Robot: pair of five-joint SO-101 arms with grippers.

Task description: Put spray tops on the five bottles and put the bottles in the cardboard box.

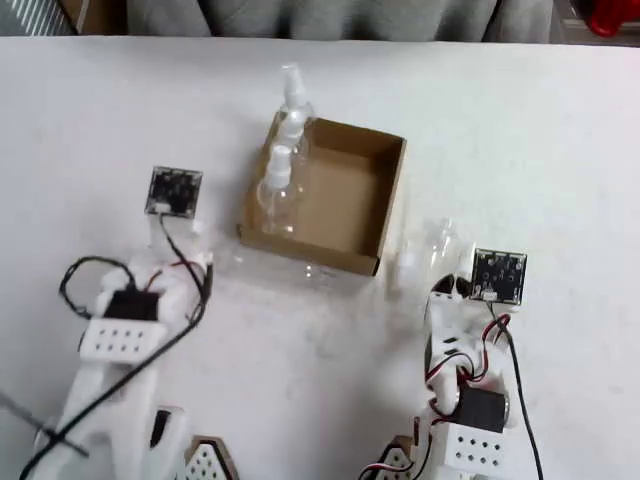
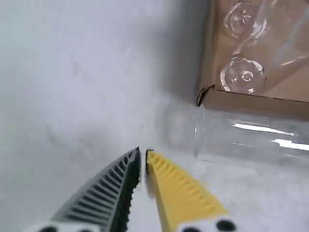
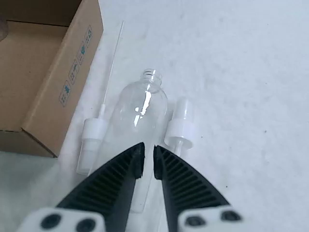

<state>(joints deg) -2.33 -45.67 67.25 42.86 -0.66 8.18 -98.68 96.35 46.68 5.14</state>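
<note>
The cardboard box (image 1: 345, 195) stands mid-table, with two clear bottles with spray tops (image 1: 283, 150) upright in its left side; their bases (image 2: 245, 76) show inside the box (image 2: 256, 99). Another clear bottle (image 2: 251, 140) lies along the box's front wall (image 1: 318, 270). My left gripper (image 2: 143, 154) is shut and empty, just short of that bottle's end. An uncapped bottle (image 3: 137, 113) lies right of the box (image 3: 46, 72), between a spray top with a long tube (image 3: 91, 137) and a second spray top (image 3: 181, 128). My right gripper (image 3: 148, 151) hovers shut over this bottle (image 1: 430, 255).
The left arm (image 1: 125, 325) rests at the front left and the right arm (image 1: 470, 400) at the front right, both with loose cables. White table (image 1: 520, 130) stretches open behind and beside the box.
</note>
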